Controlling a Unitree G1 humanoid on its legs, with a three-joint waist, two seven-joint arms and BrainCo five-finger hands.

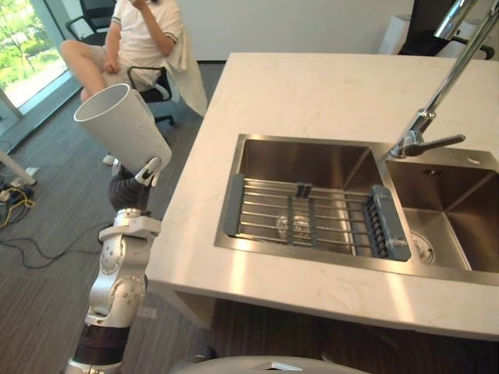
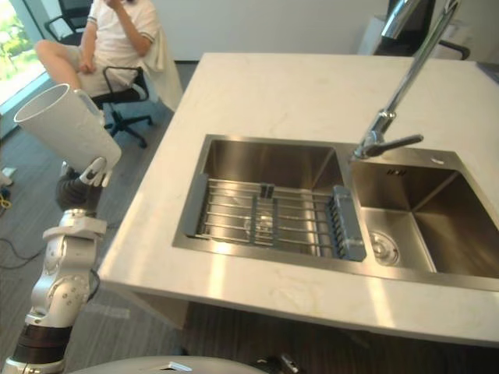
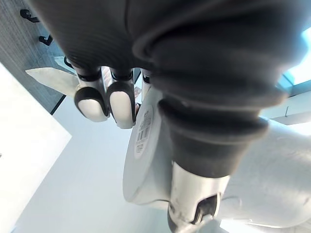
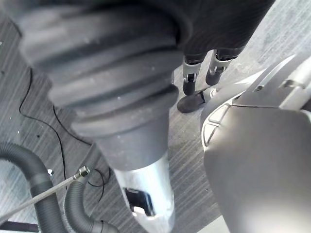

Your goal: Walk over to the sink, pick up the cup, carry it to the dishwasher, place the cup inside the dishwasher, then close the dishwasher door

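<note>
The white cup (image 1: 125,125) is up in the air off the counter's left edge, tilted, with its open mouth up and to the left. My left hand (image 1: 137,184) is shut on its lower end. In the left wrist view the cup (image 3: 146,155) lies against the palm with the fingers (image 3: 92,102) curled round it. The steel sink (image 1: 304,160) is to the right of the cup, set in the pale counter (image 1: 312,93). My right hand (image 4: 192,80) hangs low over the grey floor, fingers relaxed and holding nothing.
A roll-up drying rack (image 1: 312,218) lies across the left basin. A tall faucet (image 1: 437,101) stands between the two basins. A person (image 1: 136,35) sits on an office chair at the far left, beyond the counter's corner. Cables (image 1: 15,206) lie on the floor at the left.
</note>
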